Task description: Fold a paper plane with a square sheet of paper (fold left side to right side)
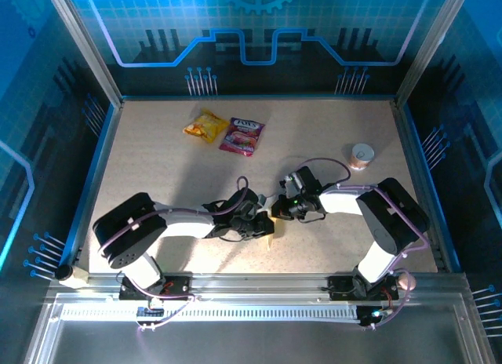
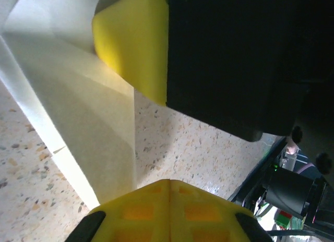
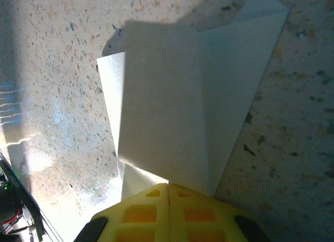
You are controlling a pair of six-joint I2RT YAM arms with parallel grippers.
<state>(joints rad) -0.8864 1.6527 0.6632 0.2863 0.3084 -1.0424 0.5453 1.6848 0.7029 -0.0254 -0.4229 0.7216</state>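
Two grippers, nose to nose, at about 6 o'clock from the middle of the speckled table in the overhead view: left gripper reaching in from 9 o'clock, right gripper from 3 o'clock, just beside each other. Under both, flat on the table, the sheet of paper, already folded into overlapping layers with straight creases. In the right wrist view, one pointed corner out toward 1 o'clock and the near edge running under the yellow fingertips at 6 o'clock. Right gripper fully closed there, no gap along the seam between its fingers, tips down at the paper's edge; cannot tell whether any paper is nipped between them or only pressed beneath. Same for the left gripper at 6 o'clock of its own view: closed tight along the seam, with a folded edge of the paper slanting in from 10 o'clock to the tips. At 12 o'clock in that view, a yellow pad of the right gripper over the paper's upper layer. Far off at 11 o'clock of the table, a yellow snack packet just beside a pink snack packet; at 2 o'clock, a small round white cup, well apart from the paper.
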